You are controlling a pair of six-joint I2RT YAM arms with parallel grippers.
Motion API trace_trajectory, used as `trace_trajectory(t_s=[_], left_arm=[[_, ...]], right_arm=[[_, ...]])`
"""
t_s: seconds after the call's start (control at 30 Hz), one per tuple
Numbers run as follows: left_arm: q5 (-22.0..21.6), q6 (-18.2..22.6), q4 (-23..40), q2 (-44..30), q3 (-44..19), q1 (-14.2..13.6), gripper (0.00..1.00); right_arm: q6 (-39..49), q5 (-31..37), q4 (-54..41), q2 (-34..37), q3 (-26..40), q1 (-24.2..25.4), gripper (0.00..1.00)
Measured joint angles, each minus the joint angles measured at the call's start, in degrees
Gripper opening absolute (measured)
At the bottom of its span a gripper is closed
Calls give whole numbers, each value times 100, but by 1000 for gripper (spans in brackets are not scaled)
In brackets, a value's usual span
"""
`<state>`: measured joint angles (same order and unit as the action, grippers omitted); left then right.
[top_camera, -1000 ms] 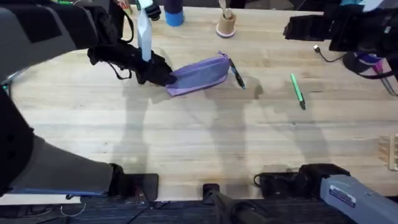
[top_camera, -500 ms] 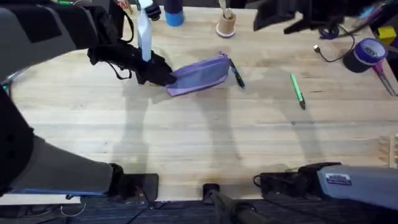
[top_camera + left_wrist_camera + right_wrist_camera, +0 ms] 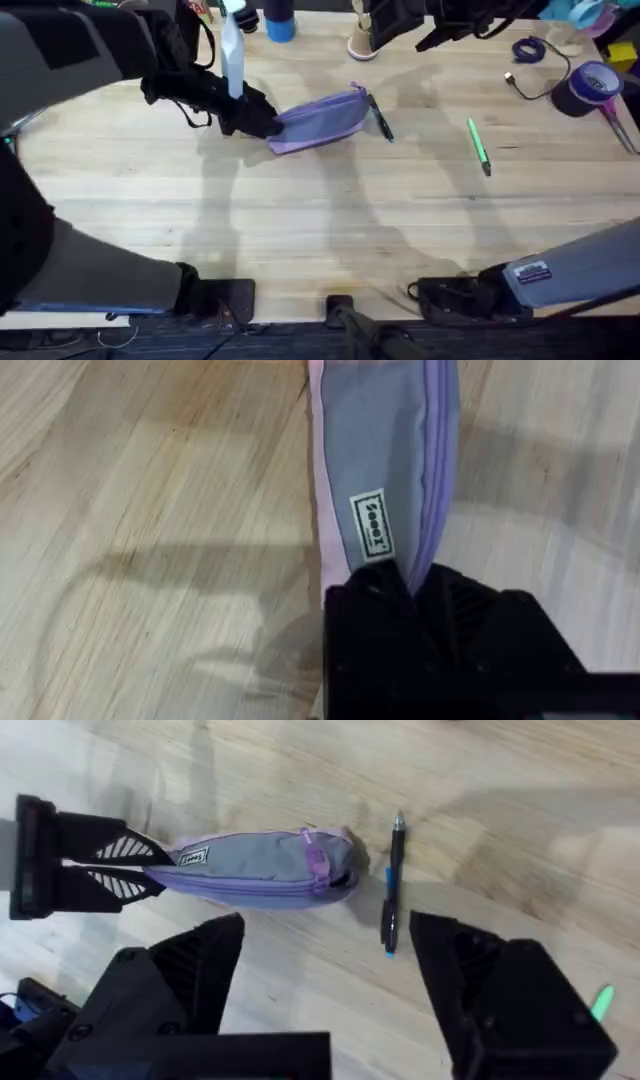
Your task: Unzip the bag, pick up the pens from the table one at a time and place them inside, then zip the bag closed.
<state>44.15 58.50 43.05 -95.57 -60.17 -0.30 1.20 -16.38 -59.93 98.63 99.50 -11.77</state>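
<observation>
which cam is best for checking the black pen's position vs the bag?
Right wrist: the black pen lies whole, close beside the zipper-pull end of the bag, which the left gripper holds at the other end. Overhead shows the pen small by the bag; left wrist shows bag fabric.

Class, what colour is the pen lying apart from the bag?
Bright green pen, clearest in the overhead view.

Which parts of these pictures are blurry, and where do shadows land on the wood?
Overhead: the right arm is smeared near the table's far edge, and soft shadows fall on the table. Left wrist: shadow bands cross the planks beside the bag. Right wrist: the black pen looks sharp.
</observation>
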Motion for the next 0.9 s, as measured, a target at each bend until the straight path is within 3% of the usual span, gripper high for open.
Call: trace_trajectory(t_s=[0.9], left_arm=[[-1, 0, -2, 0, 1, 0, 43]], right_arm=[[-250, -66, 352, 189, 9, -15, 995]])
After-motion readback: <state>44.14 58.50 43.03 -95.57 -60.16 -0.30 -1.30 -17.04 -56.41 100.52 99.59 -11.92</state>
